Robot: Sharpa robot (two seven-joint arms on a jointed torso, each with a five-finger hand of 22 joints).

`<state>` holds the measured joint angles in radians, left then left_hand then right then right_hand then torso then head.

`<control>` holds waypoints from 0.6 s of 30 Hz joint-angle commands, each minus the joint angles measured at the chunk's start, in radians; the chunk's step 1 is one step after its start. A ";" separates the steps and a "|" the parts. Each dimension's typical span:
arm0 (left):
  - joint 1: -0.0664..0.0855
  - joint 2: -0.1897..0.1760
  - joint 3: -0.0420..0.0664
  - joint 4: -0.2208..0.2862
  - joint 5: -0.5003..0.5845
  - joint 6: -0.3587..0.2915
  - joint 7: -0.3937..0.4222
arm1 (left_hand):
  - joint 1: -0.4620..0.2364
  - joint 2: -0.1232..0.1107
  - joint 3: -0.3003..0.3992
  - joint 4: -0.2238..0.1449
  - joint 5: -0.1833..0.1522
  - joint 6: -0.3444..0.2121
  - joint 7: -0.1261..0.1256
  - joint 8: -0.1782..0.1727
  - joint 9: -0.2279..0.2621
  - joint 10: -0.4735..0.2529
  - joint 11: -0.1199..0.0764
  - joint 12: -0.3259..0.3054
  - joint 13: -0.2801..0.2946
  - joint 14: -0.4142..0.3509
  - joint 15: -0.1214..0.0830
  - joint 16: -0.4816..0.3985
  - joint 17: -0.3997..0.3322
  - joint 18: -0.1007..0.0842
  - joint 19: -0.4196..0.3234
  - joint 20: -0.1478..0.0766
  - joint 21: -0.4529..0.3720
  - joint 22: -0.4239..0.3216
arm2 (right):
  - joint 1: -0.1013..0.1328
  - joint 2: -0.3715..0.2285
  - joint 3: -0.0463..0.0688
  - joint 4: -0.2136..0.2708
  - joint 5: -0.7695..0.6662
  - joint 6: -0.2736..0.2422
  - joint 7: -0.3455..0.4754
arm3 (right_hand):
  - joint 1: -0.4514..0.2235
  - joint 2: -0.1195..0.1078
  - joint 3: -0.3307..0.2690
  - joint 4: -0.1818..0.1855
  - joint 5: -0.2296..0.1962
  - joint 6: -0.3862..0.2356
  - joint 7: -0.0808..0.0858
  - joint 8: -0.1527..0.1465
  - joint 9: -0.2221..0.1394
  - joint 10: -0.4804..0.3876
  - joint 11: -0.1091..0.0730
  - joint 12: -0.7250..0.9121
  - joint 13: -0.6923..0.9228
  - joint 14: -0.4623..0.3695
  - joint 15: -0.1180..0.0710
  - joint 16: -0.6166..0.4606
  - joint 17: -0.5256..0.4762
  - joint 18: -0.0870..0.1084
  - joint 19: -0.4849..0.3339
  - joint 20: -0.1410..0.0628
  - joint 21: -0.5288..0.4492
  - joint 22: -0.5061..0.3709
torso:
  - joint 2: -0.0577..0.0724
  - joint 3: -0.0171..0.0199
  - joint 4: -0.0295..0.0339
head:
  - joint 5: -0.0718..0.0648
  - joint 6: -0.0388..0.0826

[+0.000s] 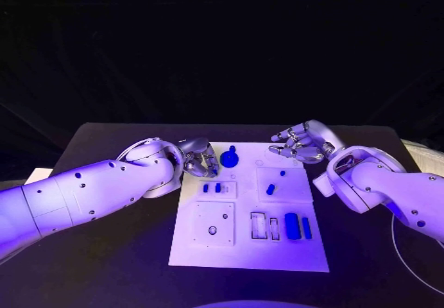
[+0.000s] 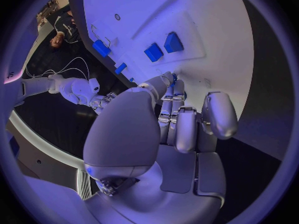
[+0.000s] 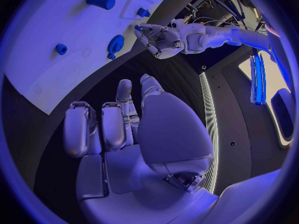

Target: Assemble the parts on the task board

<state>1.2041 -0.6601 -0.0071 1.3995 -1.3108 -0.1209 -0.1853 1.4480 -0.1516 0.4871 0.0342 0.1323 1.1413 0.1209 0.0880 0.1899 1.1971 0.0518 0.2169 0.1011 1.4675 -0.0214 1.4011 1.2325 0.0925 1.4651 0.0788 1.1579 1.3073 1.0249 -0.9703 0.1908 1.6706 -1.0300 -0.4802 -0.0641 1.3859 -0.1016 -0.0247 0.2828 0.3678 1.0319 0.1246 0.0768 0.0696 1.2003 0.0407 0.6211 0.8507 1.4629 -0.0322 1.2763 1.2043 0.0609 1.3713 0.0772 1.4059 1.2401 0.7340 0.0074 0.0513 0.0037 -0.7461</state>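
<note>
The left robot hand (image 1: 197,157) pinches a small blue part (image 2: 174,77) at the white task board (image 1: 248,256). The right robot hand (image 1: 301,144) hovers, fingers apart and grasping nothing. Next, likely seating the part.

Dim room, violet-blue cast; flat white plastic task board (image 1: 248,256) glares brightest, backdrop black; wrist fisheyes bend edges, rims dark.

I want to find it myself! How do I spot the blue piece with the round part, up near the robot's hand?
Start at the white task board in the middle of the black table. Go to its far edge, where the left hand reaches in. Just beside those fingers lies the keyhole-shaped blue part: a round body with a narrow neck, bigger than the little blue pieces below it, unlike the long blue bars near the right edge.
</note>
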 commanded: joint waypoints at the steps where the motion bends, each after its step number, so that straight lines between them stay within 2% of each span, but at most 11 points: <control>1: -0.002 0.006 0.000 -0.005 0.004 0.028 0.000 | -0.007 0.000 0.001 -0.006 0.001 -0.001 0.005 -0.001 0.000 0.004 0.006 -0.003 0.000 0.028 -0.001 0.003 -0.001 -0.015 0.008 -0.002 0.002 0.087 | -0.001 0.000 0.000 0.002 -0.003 0.012 0.008 | 0.002 0.009 -0.004 0.000 0.004 0.004 0.003 0.005 0.001 -0.002 0.000 -0.002 -0.001 0.034 0.000 -0.005 0.000 0.014 -0.003 0.000 -0.006 -0.001 | 0.000 0.0002 -0.0002 | 0.000 -0.002; 18: -0.003 0.014 0.000 -0.015 -0.010 0.044 -0.009 | -0.007 0.000 0.002 -0.007 0.001 -0.001 0.005 -0.002 0.000 0.004 0.006 -0.004 0.000 0.028 -0.001 0.002 -0.003 -0.015 0.008 -0.002 0.002 0.087 | -0.001 0.000 0.000 0.003 -0.003 0.011 0.010 | 0.002 0.009 -0.004 0.000 0.004 0.004 0.003 0.005 0.001 -0.002 0.000 -0.002 -0.001 0.034 0.000 -0.005 0.000 0.014 -0.003 0.000 -0.006 -0.001 | -0.001 0.0001 0.0004 | 0.001 -0.005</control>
<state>1.2024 -0.6493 -0.0065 1.3845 -1.3137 -0.1012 -0.1901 1.4481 -0.1517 0.4898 0.0315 0.1304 1.1411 0.1208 0.0859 0.1889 1.1970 0.0518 0.2170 0.1006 1.4675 -0.0214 1.4011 1.2300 0.0926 1.4650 0.0788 1.1579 1.3081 1.0249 -0.9710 0.1908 1.6720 -1.0296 -0.4800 -0.0639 1.3859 -0.1016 -0.0246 0.2828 0.3677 1.0319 0.1246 0.0768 0.0697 1.2003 0.0408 0.6211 0.8507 1.4629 -0.0322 1.2763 1.2043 0.0609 1.3713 0.0771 1.4059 1.2401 0.7330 0.0073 0.0520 0.0034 -0.7512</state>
